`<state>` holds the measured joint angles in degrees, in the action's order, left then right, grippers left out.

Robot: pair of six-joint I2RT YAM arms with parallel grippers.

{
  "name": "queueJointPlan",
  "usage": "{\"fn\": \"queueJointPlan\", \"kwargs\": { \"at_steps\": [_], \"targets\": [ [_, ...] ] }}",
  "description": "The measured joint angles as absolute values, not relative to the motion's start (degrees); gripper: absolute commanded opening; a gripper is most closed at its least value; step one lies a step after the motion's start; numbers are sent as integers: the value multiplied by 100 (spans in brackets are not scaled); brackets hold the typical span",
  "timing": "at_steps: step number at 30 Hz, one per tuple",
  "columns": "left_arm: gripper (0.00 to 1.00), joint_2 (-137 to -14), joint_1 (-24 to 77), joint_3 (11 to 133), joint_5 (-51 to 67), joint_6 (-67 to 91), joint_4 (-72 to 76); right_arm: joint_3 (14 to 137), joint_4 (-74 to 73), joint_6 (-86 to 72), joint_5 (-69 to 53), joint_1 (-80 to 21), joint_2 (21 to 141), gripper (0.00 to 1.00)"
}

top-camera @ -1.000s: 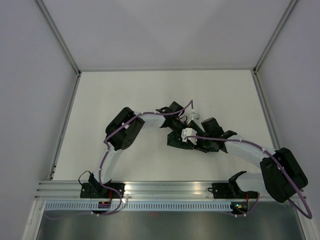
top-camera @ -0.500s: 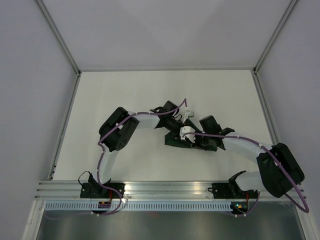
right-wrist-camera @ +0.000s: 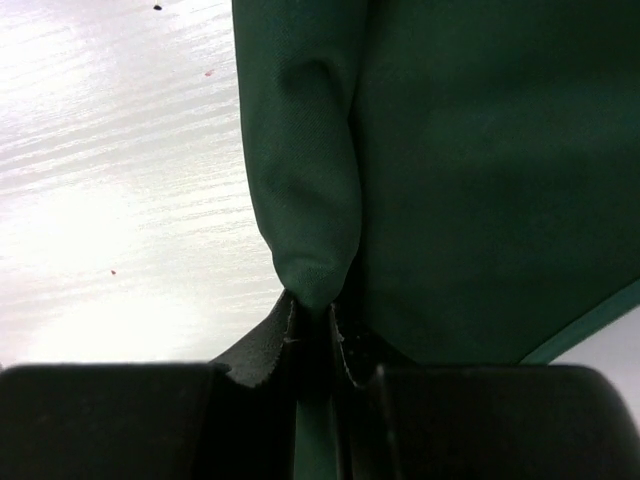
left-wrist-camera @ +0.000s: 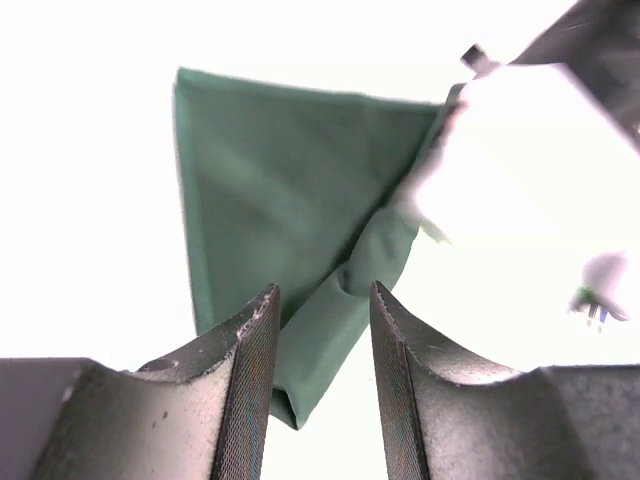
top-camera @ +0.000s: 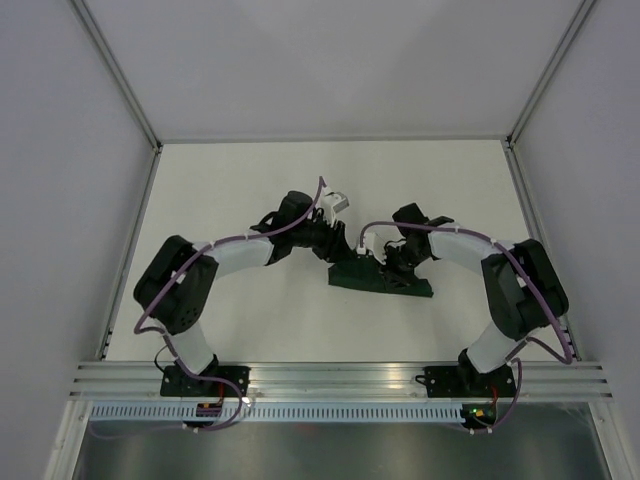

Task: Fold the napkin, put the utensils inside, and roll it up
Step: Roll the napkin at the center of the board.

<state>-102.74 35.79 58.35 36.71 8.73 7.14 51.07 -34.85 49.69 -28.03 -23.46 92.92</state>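
While right gripper (right-wrist-camera: 312, 312) jaws pinch a puffy ridge of matte green napkin (top-camera: 380, 277), left gripper (left-wrist-camera: 322, 295) serrated jaws gape empty.

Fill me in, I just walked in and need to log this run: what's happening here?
Two robot arms are working a dark green napkin lying partly folded on the white table. The right hand is pinched shut on a bunched fold at its edge. The left hand is open near the cloth, holding nothing. No utensils are in view, so this looks like the folding stage.
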Motion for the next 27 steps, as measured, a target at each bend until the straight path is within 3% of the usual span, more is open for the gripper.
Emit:
{"fn": "queueJointPlan", "kwargs": {
  "at_steps": [4, 7, 11, 15, 16, 27],
  "targets": [
    [48, -9209, 3618, 5144, 2871, 847, 1396, 5983, -4394, 5129, -3205, -2088, 10149, 0],
    [55, -8471, 3774, 4480, 2180, 628, 1957, 6560, -5037, 5186, -3542, -1874, 10742, 0],
    [61, -8110, 4484, 3981, 1227, -113, 2397, 7155, -5710, 5234, -3852, -1695, 11356, 1],
    [64, -8291, 5352, 3953, 421, -1114, 2550, 7540, -6176, 5280, -4021, -1612, 11756, 1],
    [71, -8399, 5537, 3979, 261, -1387, 2582, 7585, -6241, 5286, -4045, -1605, 11804, 1],
    [74, -10071, 6571, 4637, -454, -3588, 2580, 7800, -6759, 5352, -4185, -1568, 12147, 1]
  ]
}}
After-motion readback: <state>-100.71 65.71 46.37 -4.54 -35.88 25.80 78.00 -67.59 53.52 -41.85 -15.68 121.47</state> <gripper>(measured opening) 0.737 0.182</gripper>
